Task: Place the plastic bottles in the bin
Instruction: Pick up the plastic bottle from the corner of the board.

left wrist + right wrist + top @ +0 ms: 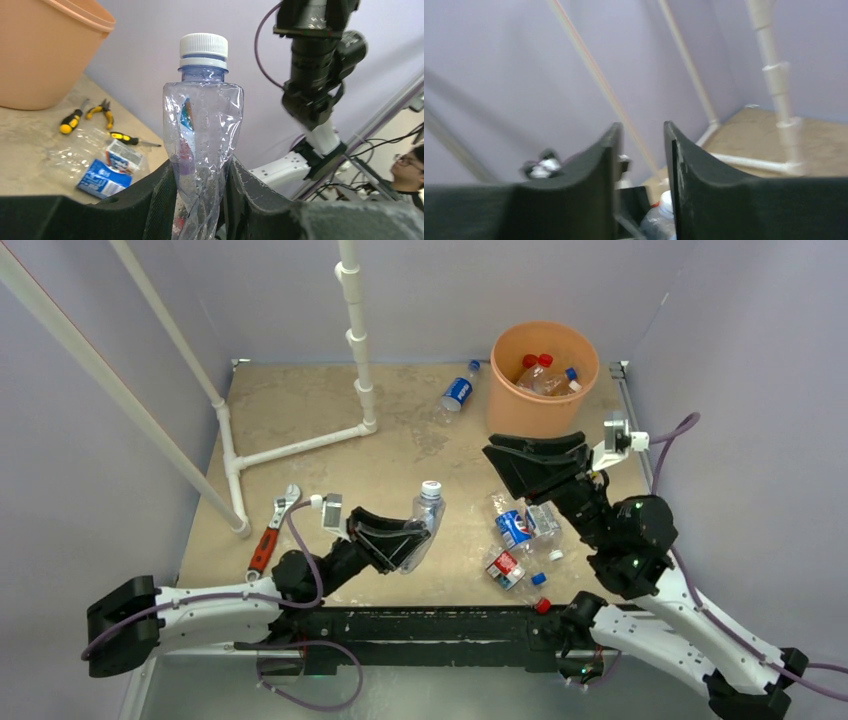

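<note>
Well, the left claw (200,172) is pinching a clear bottle (202,125) (white cap up, body twisted and dented), with one black finger pressed on each side of its lower half. In the overhead view this bottle sits a little left of the frame's middle. It is clear of the table (330,400).

The right claw (640,135) is right of centre in the overhead view, just below the bin (535,412). Its fingers are partly open with a small gap between them and nothing in it (its own wrist view is blurred).

The bin stands on the table at the upper right of the overhead frame. Four bottles (545,375) lie inside it, two showing red caps, one a blue cap and one a white cap. Near its left side a blue bottle (458,392) lies on the table on its side.

Lower right of the middle, beside the right arm, lie the crushed bottles (513,528), one with a blue label and one with a red. The caps are still on their necks.

A wrench (270,535) with a red handle lies at the left, near the foot of a white pipe frame (355,340) that fills the upper left. The left wrist view shows pliers (100,109) and two screwdrivers (130,139) on the table at the frame's left, close to the bin's base.
</note>
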`<state>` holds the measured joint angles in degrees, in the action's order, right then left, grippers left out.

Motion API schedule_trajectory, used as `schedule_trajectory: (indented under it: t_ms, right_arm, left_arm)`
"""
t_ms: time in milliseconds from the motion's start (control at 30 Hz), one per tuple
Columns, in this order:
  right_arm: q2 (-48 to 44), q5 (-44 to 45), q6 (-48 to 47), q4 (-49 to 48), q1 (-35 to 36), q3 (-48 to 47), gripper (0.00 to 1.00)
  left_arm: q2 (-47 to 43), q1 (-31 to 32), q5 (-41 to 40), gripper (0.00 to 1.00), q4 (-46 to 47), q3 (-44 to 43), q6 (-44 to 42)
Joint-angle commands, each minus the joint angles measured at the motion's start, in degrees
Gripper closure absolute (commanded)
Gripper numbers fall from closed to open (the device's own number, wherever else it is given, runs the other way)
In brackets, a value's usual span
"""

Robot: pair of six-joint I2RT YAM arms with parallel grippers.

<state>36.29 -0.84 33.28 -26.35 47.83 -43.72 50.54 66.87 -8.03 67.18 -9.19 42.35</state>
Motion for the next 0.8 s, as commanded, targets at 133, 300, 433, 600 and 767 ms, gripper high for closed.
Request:
schedule_trajectory:
  t_ms: [133,300,433,600,767]
  right_arm:
    - [12.29,-6.03,-3.09,23.56,-0.02,-14.6,0.13]
    - [18.64,-4.5,0.55,25.2,0.38,-17.69,0.1]
    - [21.86,0.26,2.87,26.26,0.73,-18.47,0.14]
    - [23.47,4.39,4.33,28.72,0.85,-18.5,0.19]
    - [22.36,6.9,4.84,30.86,0.86,-17.81,0.23]
  left_arm:
    - [-6.67,0.01,-7.49,1.0,-28.1,-11.55,-16.04]
    - [-2.2,2.37,-16.8,1.0,-36.98,-20.25,-24.84]
    - [0.17,7.11,-26.27,1.0,-37.45,-22.64,-30.31]
    - [2.46,9.5,-29.03,1.0,-36.78,-23.59,-31.25]
    - [2.1,10.53,-32.39,1.0,-36.76,-23.19,-31.84]
